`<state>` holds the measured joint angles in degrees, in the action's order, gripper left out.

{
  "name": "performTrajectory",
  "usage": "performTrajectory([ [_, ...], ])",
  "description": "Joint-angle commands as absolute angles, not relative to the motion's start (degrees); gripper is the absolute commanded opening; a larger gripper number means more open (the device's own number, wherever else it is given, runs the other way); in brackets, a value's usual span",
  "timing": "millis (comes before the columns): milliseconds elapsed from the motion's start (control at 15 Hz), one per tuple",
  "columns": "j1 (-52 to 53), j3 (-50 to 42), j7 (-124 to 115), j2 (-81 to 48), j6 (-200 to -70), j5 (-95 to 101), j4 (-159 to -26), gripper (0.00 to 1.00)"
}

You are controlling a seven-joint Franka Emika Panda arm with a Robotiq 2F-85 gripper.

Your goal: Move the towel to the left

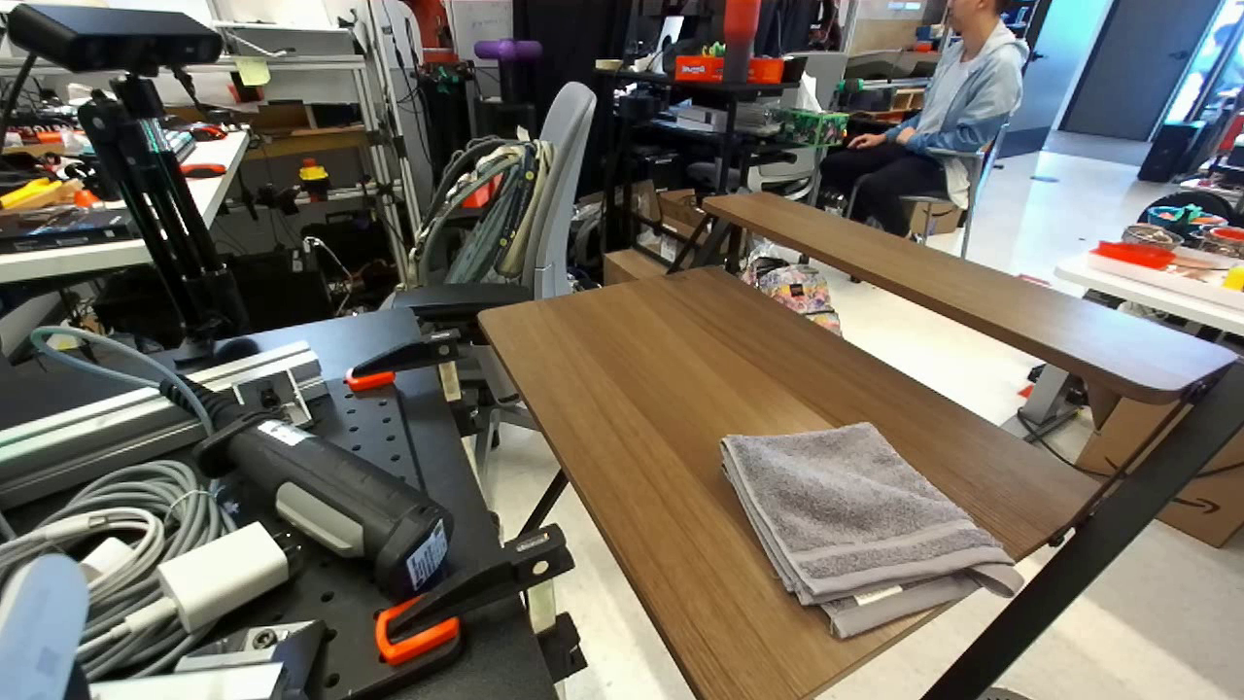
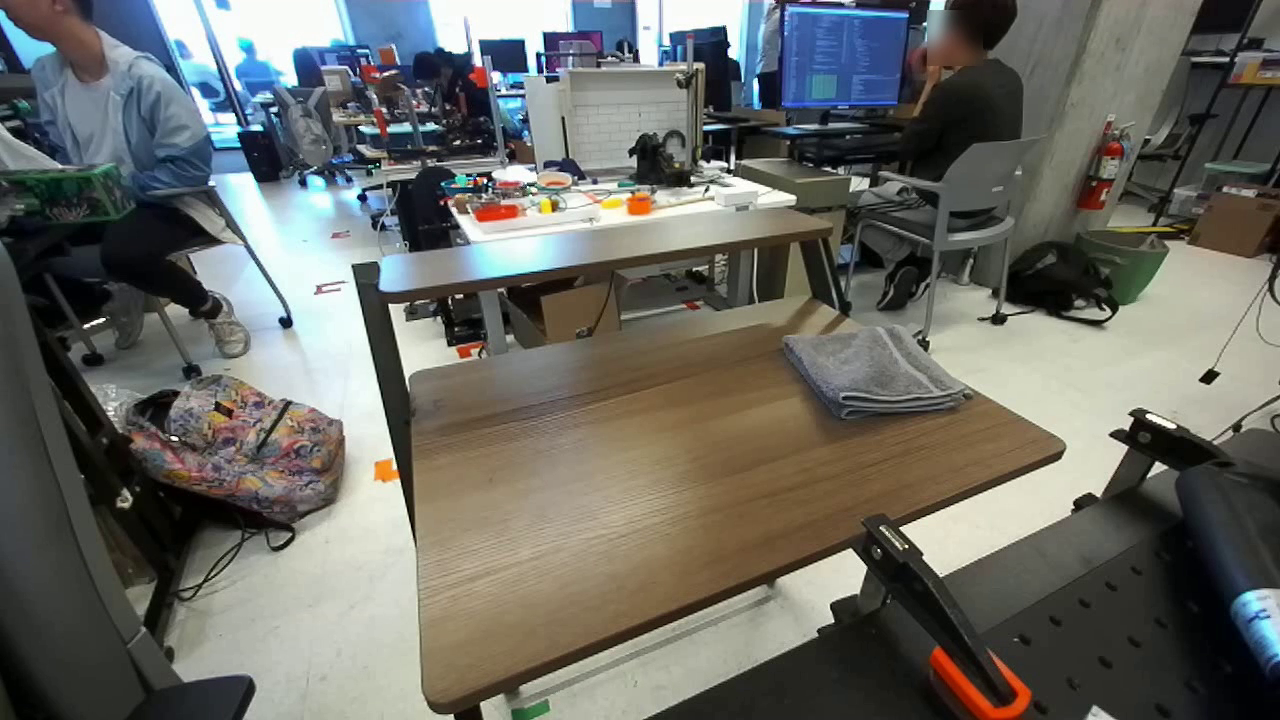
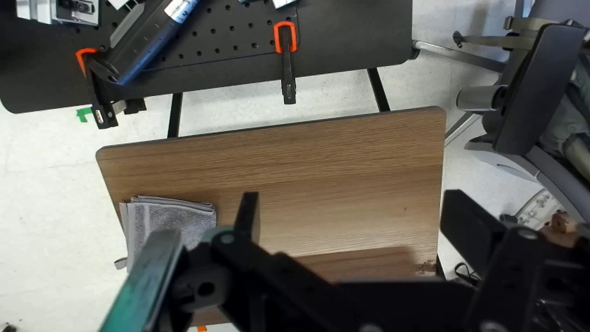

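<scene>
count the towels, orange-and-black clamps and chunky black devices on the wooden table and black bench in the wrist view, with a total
Towel: 1, on the wooden table
Orange-and-black clamps: 2, at the edge of the black bench
Chunky black device: 1, on the black bench
Total: 4

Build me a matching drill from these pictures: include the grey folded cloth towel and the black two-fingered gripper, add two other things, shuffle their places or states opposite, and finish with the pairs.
Things
1. grey folded cloth towel
2. black two-fingered gripper
3. black clamps with orange ends
4. red cylindrical fire extinguisher

Places or states
A. open, holding nothing
B. by the grey concrete pillar
C. lying on the brown wooden tabletop
D. along the black tabletop's edge

Pairs: 1-C, 2-A, 3-D, 4-B
</scene>
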<state>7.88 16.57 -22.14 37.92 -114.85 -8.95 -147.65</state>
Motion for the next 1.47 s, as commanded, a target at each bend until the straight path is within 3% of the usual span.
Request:
performTrajectory([
  [0, 5.66, 16.77, -25.18, 33.96, -120.82, -8.39, -146.43, 1.00],
  [533, -3.44, 15.70, -35.70, 9.27, -141.51, -1.49, -139.48, 1.00],
  [867, -3.63, 7.83, -42.97, -9.21, -143.79, 4.23, -128.84, 1.00],
  [1400, -1.59, -2.74, -43.41, -34.56, -143.45, -4.70, -108.36, 1.00],
])
